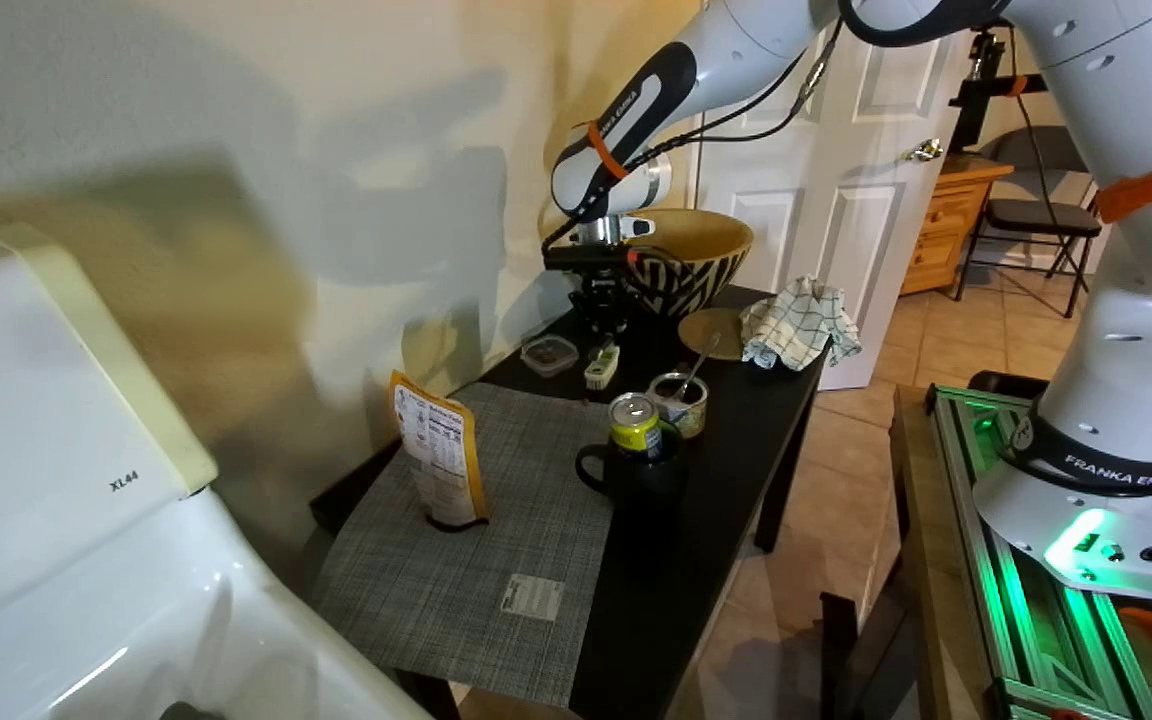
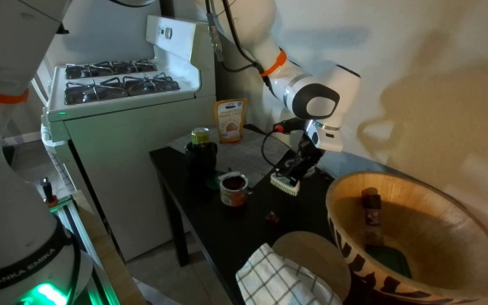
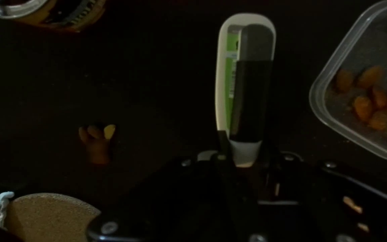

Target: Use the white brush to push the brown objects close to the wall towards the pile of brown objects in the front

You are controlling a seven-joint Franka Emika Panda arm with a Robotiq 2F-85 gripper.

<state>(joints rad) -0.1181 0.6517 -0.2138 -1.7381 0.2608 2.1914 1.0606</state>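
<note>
My gripper (image 3: 245, 148) is shut on the handle of the white brush (image 3: 221, 77), which has a green label; the brush also shows in both exterior views (image 1: 600, 368) (image 2: 285, 185). Its bristles face down at the black table; whether they touch it is unclear. A small pile of brown objects (image 3: 96, 148) lies apart from the brush, and in an exterior view (image 2: 272, 217). Small light-brown pieces (image 3: 352, 204) show between the gripper's parts in the wrist view; dark bits (image 2: 324, 174) lie near the cream wall (image 2: 396, 55), partly hidden by the gripper.
A clear plastic tub (image 3: 328, 111) with several brown nuts stands beside the brush on the wall side. An open can (image 2: 233, 190), a black mug (image 1: 641, 480) with a drink can, a pouch (image 1: 441, 450), a round board (image 2: 316, 258), a cloth (image 2: 284, 279) and a large bowl (image 2: 422, 237) surround it.
</note>
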